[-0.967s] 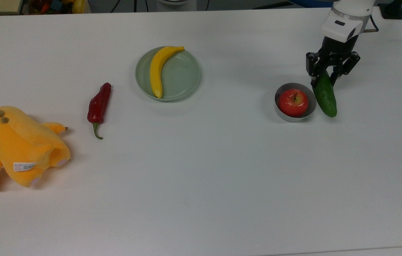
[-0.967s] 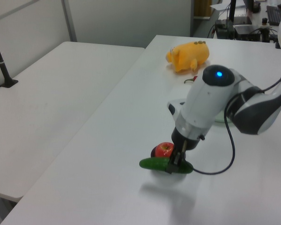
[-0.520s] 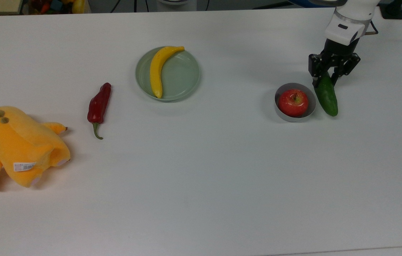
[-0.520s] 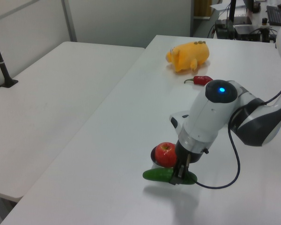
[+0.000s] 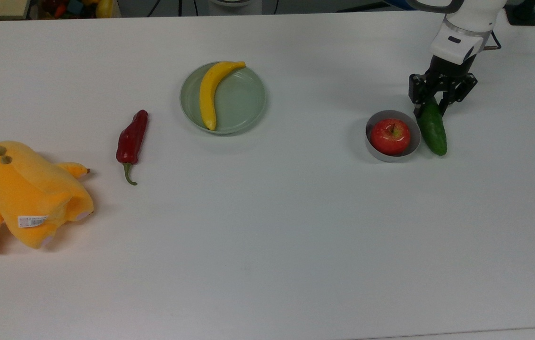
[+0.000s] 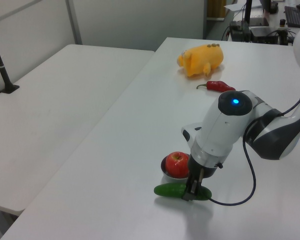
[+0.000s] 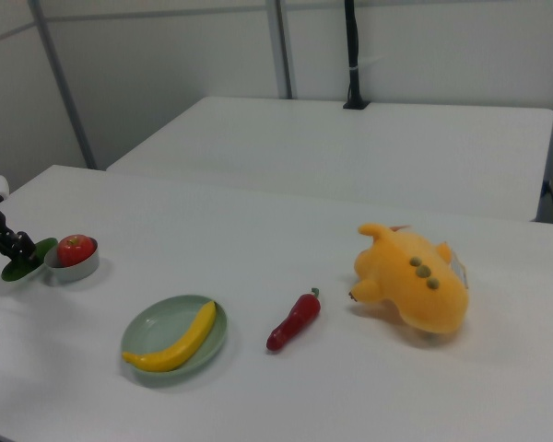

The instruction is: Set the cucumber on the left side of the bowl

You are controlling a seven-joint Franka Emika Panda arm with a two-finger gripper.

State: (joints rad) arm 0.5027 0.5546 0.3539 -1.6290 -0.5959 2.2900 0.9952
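Cucumber (image 5: 433, 130) has come down over the last second, now lying on the table just beside the bowl (image 5: 375, 145) on the top view's right, gripper (image 5: 430, 105) clamped on its far end, so probably just needs releasing

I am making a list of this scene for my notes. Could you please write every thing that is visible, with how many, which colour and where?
cucumber: 1, dark green, on the table beside the bowl, on the top view's right of it
bowl: 1, grey, toward the top view's right
apple: 1, red, inside the bowl
plate: 1, pale green, upper middle of the top view
banana: 1, yellow, on the plate
chili: 1, dark red with green stem, on the top view's left of the plate
plush toy: 1, orange-yellow, at the top view's far left
table: 1, white, under everything
gripper: 1, black, at the cucumber's far end, on a white arm
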